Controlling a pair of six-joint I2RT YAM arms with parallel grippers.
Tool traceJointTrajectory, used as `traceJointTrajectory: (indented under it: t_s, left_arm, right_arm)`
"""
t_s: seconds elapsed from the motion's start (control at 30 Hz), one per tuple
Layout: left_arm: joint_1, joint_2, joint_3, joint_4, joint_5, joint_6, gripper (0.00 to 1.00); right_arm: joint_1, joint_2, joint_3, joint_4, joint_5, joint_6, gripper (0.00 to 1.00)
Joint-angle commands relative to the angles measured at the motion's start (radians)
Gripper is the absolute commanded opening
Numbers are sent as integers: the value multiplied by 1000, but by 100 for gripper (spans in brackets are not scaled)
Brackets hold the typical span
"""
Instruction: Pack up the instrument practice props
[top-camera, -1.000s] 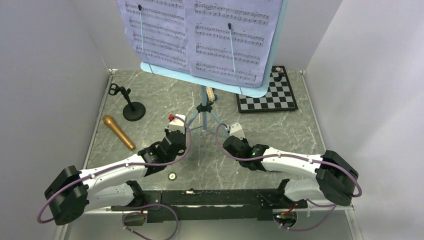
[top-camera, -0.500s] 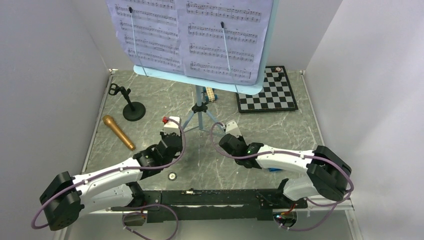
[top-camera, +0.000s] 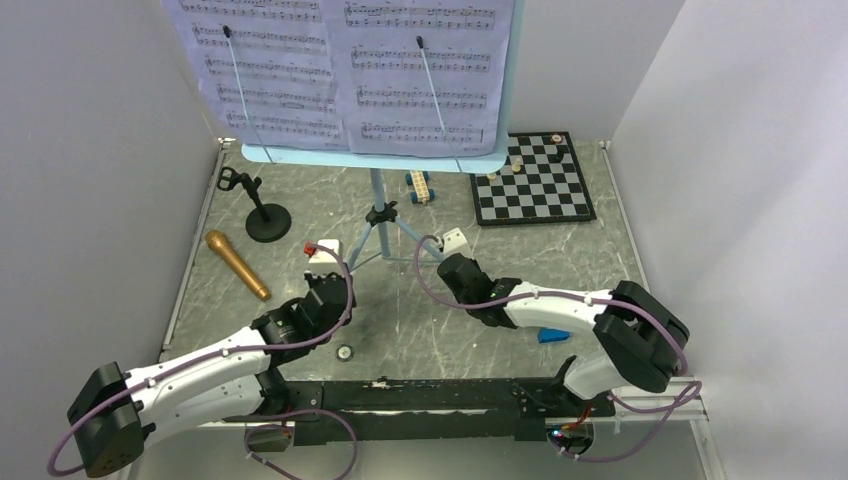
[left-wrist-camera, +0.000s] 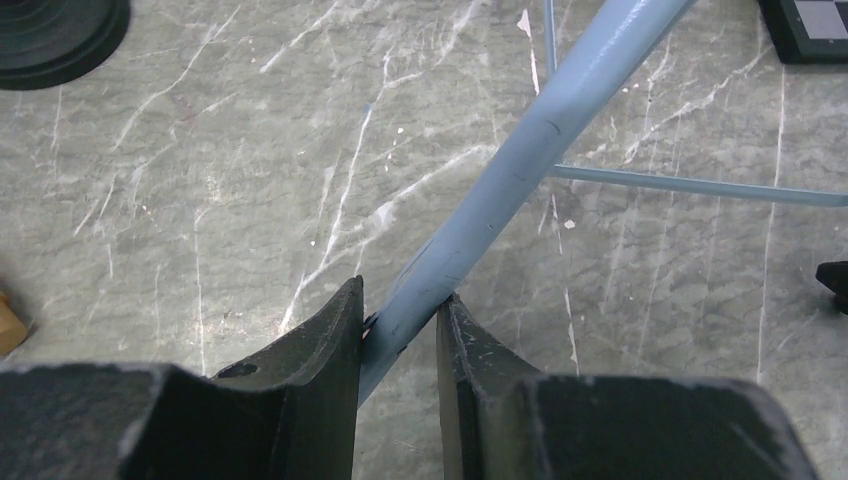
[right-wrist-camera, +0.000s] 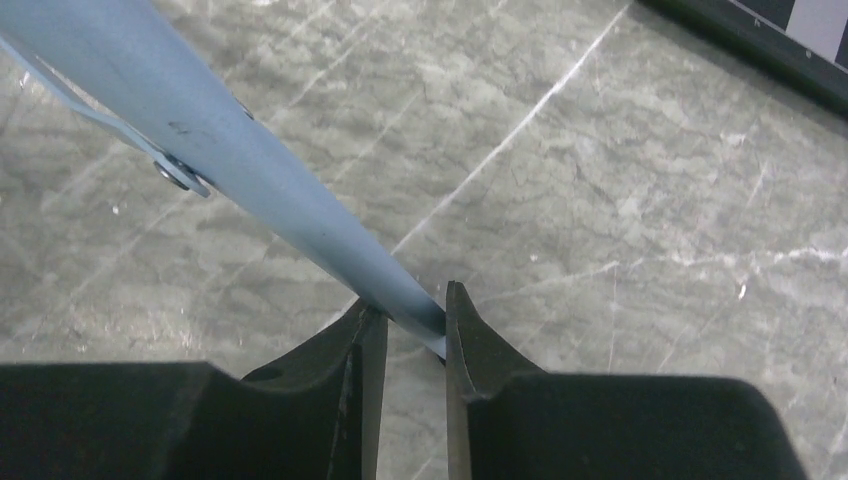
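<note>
Sheet music (top-camera: 340, 70) staves, left tool (left-wrist-camera: 400, 302), right tool (right-wrist-camera: 406, 306) clamping stand (top-camera: 378, 190)

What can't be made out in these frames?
- White sheet-music pages and the desk of the light-blue tripod music stand: tops cut off by the upper edge, top external view.
- Small blue object: half hidden under the right arm, top external; unidentifiable.
- Pieces on the black-and-white chessboard: too small to identify, top external.
- Gripped stand leg's end: hidden between the fingers of the left gripper, left wrist view.
</note>
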Motion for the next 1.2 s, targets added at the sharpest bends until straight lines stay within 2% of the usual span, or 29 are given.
traceJointTrajectory:
  t_s: [0.0,0.3,0.33,0.4,0.43,0.5,0.53,0.63,1.0,1.17]
  left_arm:
    - [-19,10,-49,-131,56,-129,0]
    - [-19,79,-29,-90,83,-105,0]
    - [-19,84,-20,-100,80,-107,0]
    - [-19,95,5,-133,68,-120,3]
    - [-19,98,13,-149,60,-127,7]
    - [-19,93,26,-183,48,-144,22]
    - [-20,85,33,-196,43,-149,31]
    - [-19,50,45,-210,38,-145,49]
    - [-19,-27,155,-329,-18,-122,98]
    - [-19,-116,214,-406,-35,-133,99]
  right_arm:
    - [-86,105,-18,126,-185,70,0]
    - [-102,132,-8,107,-199,87,0]
    - [-101,136,-1,99,-197,88,2]
    - [-101,141,11,85,-205,91,14]
    - [-101,140,18,76,-207,95,23]
    - [-100,130,27,61,-211,103,37]
    - [-101,120,30,59,-212,107,43]
    - [-99,68,31,46,-217,123,54]
    - [-93,-126,70,-81,-240,142,75]
    - [-92,-277,106,-176,-297,122,78]
